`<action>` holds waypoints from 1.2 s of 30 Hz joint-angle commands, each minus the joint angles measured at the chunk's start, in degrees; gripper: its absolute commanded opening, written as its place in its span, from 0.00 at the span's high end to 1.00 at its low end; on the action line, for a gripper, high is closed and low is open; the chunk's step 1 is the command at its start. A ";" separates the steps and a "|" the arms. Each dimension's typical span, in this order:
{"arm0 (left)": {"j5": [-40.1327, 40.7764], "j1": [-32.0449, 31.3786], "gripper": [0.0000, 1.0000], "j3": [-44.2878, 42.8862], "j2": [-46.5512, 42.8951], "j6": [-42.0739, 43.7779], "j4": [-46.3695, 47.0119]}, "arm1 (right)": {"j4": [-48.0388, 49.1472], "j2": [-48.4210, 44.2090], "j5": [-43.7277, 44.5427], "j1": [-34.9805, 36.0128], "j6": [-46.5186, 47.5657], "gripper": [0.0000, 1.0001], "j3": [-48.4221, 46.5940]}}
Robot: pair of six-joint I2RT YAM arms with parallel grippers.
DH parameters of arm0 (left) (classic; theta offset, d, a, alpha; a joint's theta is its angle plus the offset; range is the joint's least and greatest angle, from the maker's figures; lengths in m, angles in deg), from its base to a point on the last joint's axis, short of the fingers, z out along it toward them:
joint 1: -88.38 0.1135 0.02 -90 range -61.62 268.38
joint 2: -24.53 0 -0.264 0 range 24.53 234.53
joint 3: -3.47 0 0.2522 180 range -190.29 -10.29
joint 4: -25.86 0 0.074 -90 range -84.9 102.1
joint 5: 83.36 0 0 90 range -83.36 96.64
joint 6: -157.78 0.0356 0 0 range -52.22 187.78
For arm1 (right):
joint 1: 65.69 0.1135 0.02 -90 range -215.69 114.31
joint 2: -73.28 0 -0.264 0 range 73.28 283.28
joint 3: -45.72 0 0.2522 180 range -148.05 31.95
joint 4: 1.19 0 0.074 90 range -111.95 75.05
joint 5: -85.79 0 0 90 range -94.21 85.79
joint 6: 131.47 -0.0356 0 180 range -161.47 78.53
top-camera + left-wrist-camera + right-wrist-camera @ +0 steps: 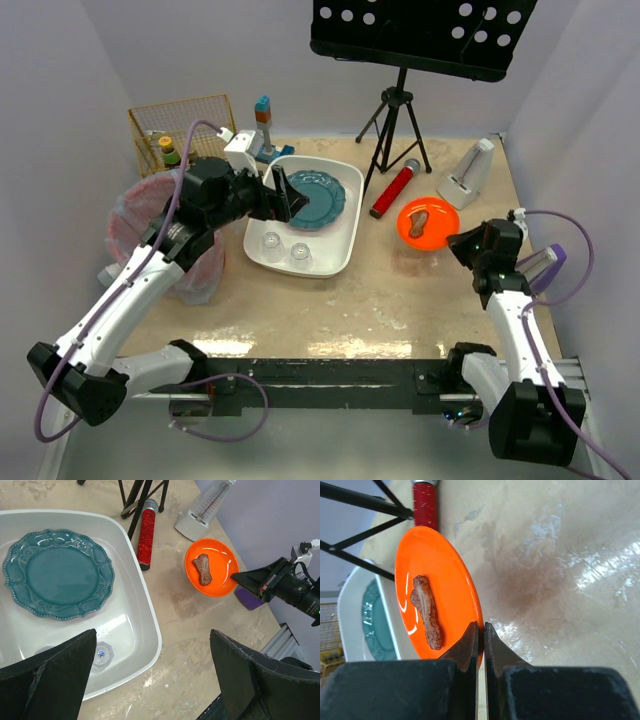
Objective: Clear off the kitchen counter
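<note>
The kitchen counter is a beige stone-look tabletop. Held up above its right side is an orange plate carrying a brown piece of food. My right gripper is shut on the plate's near rim. My left gripper hangs open over the white tub, holding nothing. A teal plate and two clear glasses lie in the tub.
A red microphone lies beside a tripod stand, with a white metronome at the back right. A wire basket and a pink-lined bin stand at the left. A purple-capped object sits at the right edge.
</note>
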 commanded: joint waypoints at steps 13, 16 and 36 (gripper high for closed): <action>-7.82 0.07 0.03 8.95 7.90 -11.62 22.70 | -2.27 -2.99 -13.94 -0.05 2.96 1.00 -8.37; -9.75 0.16 0.04 11.14 9.40 -13.99 27.27 | -2.71 -2.37 -17.63 -0.05 4.02 1.00 -9.07; -9.58 -7.75 0.18 17.75 14.32 -19.10 38.53 | -0.34 1.23 -37.67 -0.05 10.35 1.00 -10.31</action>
